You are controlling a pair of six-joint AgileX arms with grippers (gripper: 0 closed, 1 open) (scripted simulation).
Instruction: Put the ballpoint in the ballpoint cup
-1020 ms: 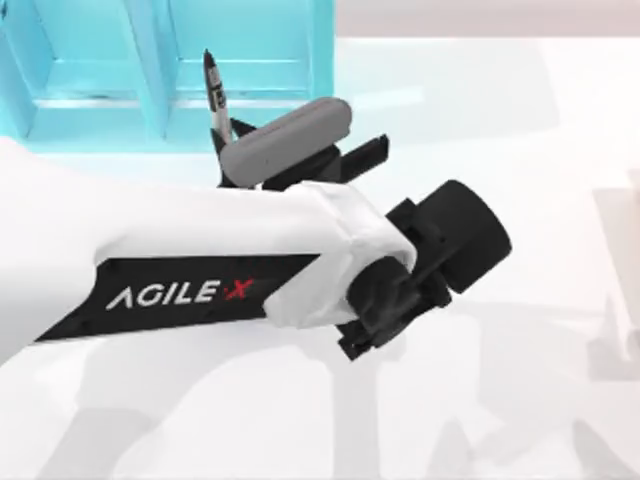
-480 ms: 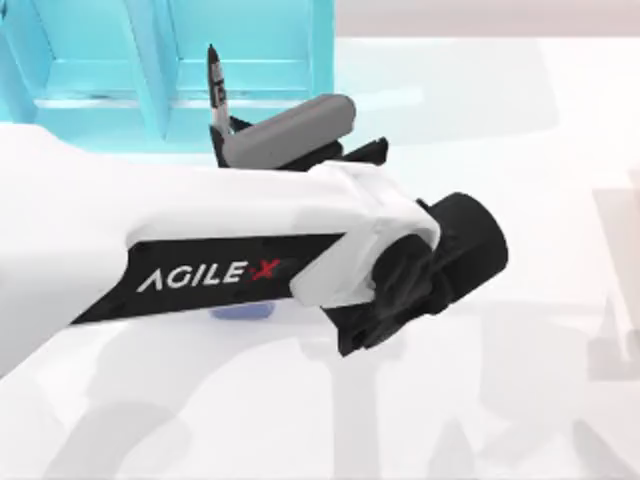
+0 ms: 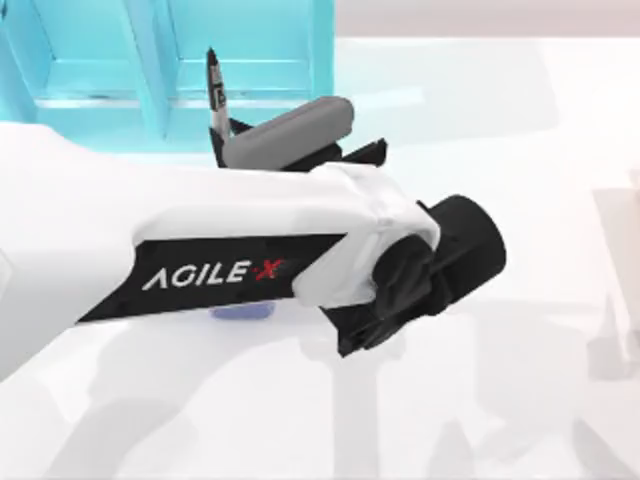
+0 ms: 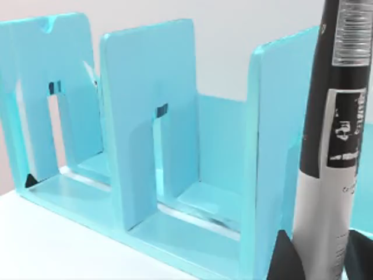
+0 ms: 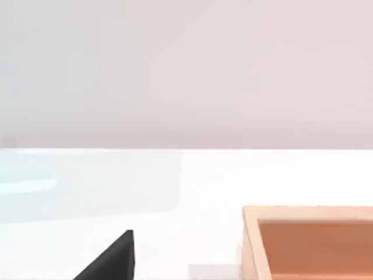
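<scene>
The ballpoint [image 4: 329, 146] is held upright in the left pincer [image 4: 317, 256], before the cyan shelf [image 4: 145, 146]; the ballpoint cup [image 3: 240, 312] is partly hidden beneath the arm.

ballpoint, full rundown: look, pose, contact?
The ballpoint is a thin stick with a black upper barrel, a silver-grey lower part and printed labels including a barcode-like band. It stands near upright, clamped low between the left gripper fingers, tapered tip up, in front of the cyan shelf unit.
</scene>
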